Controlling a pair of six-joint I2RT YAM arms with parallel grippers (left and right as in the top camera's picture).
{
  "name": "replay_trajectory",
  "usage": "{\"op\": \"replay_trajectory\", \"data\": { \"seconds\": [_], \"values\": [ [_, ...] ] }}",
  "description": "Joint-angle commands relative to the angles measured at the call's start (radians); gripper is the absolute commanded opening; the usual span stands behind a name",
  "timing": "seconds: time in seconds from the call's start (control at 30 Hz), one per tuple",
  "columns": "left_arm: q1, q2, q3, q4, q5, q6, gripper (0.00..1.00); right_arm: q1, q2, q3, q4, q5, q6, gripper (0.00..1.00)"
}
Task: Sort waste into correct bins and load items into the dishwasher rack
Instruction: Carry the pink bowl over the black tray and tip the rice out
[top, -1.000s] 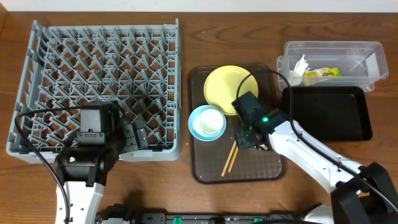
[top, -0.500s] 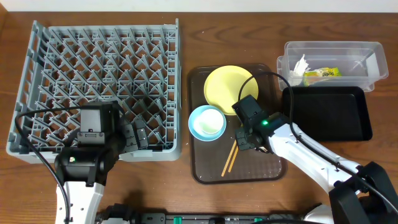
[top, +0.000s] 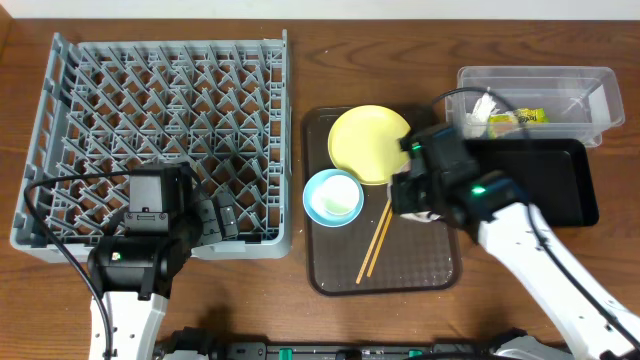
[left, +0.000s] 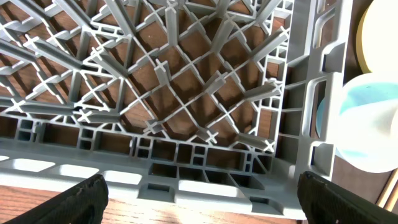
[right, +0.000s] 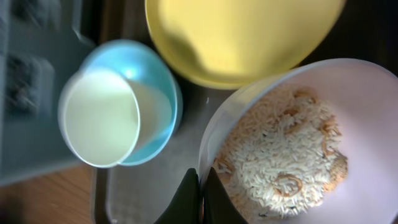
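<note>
My right gripper (right: 200, 186) is shut on the rim of the white bowl (right: 323, 87), which holds rice-like scraps (right: 280, 165), and holds it above the brown tray. In the overhead view the gripper (top: 412, 205) sits between the yellow plate (top: 365, 140) and the black tray (top: 535, 190). The light-blue bowl (top: 322, 210) holds the pale cup (top: 335, 195). The chopsticks (top: 375, 242) lie on the brown tray. The clear tub (top: 590, 85) holds the tissue (top: 483, 105) and the wrapper (top: 518, 118). My left gripper (left: 211, 205) is open at the front edge of the grey rack (left: 186, 93).
The brown serving tray (top: 400, 272) lies between the rack (top: 165, 110) and the black tray. In the right wrist view the yellow plate (right: 242, 37), the blue bowl (right: 163, 84) and the cup (right: 99, 124) lie below the held bowl.
My right arm has risen with the white bowl. The chopsticks now show more of their length. The left arm has not moved.
</note>
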Motion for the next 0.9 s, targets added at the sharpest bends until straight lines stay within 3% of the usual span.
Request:
{"op": "replay_trajectory", "data": {
  "seconds": [0.0, 0.23, 0.47, 0.87],
  "values": [
    [-0.002, 0.000, 0.026, -0.001, -0.001, -0.009, 0.98, -0.119, -0.030, 0.015, -0.011, -0.173, -0.044, 0.01],
    [-0.002, 0.000, 0.026, -0.001, -0.001, -0.009, 0.98, -0.400, -0.030, 0.015, -0.010, -0.434, -0.130, 0.01],
    [-0.002, 0.000, 0.026, -0.001, -0.001, -0.009, 0.98, -0.639, -0.028, 0.014, -0.027, -0.546, -0.192, 0.01],
    [-0.002, 0.000, 0.026, -0.001, -0.001, -0.009, 0.98, -0.868, 0.133, 0.014, 0.013, -0.824, -0.283, 0.01]
  ]
}}
